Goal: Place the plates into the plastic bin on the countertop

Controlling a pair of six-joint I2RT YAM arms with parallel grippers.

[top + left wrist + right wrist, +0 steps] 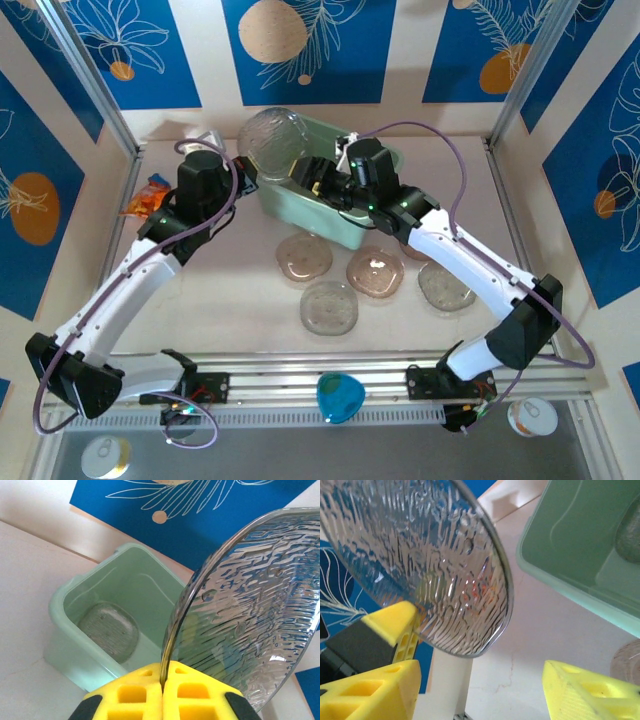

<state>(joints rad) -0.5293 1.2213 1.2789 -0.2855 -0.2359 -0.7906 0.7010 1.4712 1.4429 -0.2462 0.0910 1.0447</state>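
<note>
My left gripper (250,173) (164,677) is shut on the rim of a clear ribbed plate (270,140) (250,605), held on edge above the left end of the mint-green plastic bin (372,232) (60,605). One greyish plate (107,630) lies on the bin's floor. My right gripper (318,178) (480,690) hovers over the bin, open, with nothing between its fingers (370,690); the held plate (420,560) stands just beyond them. Several more plates lie on the countertop (220,290) in front of the bin, among them a pinkish one (304,257), a brownish one (375,270) and a clear one (329,306).
An orange snack packet (148,195) lies at the left edge by a metal post (120,130). Another clear plate (445,285) sits under the right arm's forearm. A metal rail (320,375) runs along the near edge, with a small blue cup-like object on it.
</note>
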